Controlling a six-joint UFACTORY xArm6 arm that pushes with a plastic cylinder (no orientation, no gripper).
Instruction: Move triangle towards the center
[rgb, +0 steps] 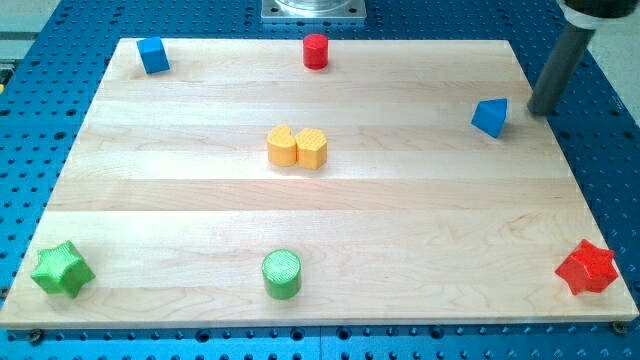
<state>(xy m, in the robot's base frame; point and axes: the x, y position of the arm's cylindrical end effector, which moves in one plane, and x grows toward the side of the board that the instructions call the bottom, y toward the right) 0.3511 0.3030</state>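
The blue triangle block (490, 117) lies near the right edge of the wooden board (200, 200), in the view's upper right. My tip (544, 109) is the lower end of the dark rod, just right of the triangle, with a small gap between them. The board's middle lies to the left and below the triangle, near two yellow blocks.
A yellow heart-like block (283, 146) and a yellow block (312, 148) touch near the centre. A blue cube (153, 55) is top left, a red cylinder (316, 51) top middle, a green star (62, 269) bottom left, a green cylinder (282, 274) bottom middle, a red star (587, 267) bottom right.
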